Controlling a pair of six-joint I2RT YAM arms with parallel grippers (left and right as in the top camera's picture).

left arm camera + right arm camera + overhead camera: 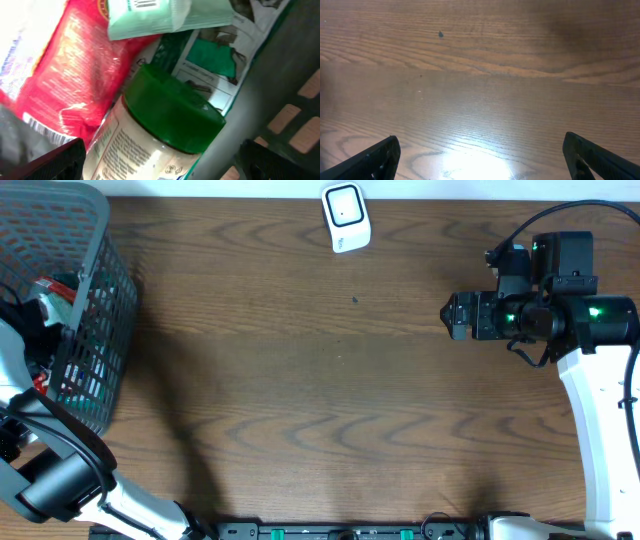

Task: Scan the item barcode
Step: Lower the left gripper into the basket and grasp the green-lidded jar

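Note:
In the left wrist view a jar with a green lid (170,107) and a pale label lies among the items in the basket. My left gripper (165,161) is open, its dark fingers (55,162) standing either side of the jar without closing on it. A red packet (65,85) lies to the jar's left and a pale green packet (150,15) with a printed barcode lies above it. The white scanner (345,217) sits at the table's far edge. My right gripper (452,315) hovers open over bare wood at the right, nothing between its fingers (375,160).
The grey mesh basket (100,240) stands at the table's far left with my left arm reaching into it. Its grey wall (280,65) runs close along the jar's right side. A green and white printed pack (210,55) lies under the jar.

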